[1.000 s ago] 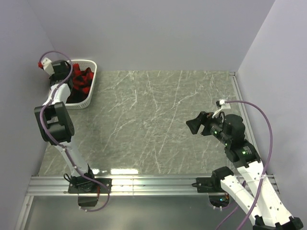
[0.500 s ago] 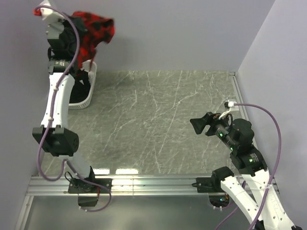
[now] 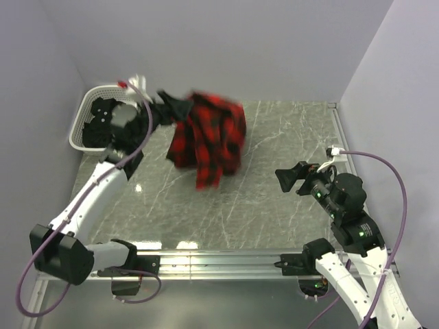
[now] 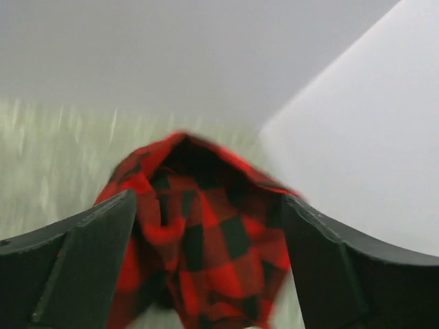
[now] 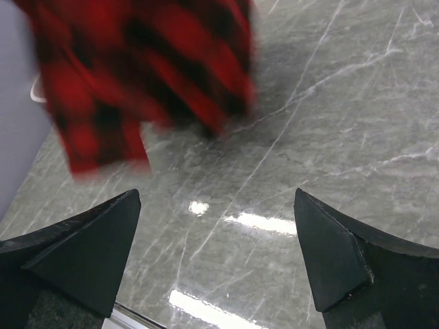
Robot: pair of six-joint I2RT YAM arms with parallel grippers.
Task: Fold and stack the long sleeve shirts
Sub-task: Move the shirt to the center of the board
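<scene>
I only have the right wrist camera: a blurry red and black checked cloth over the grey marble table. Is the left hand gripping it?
Observer: It seems not. In the left wrist view the left hand is spread wide open, with the red-and-black checked flannel shirt in the gap, not pinched.
Operator: What else is out there?
Observer: The top view shows a white plastic lattice basket at the far left corner of the table. The left arm hides only the right part of its inside.
Operator: How does my right hand sit relative to the shirt?
Observer: From above, the right hand hovers at the table's right side, clearly apart from the shirt.
</scene>
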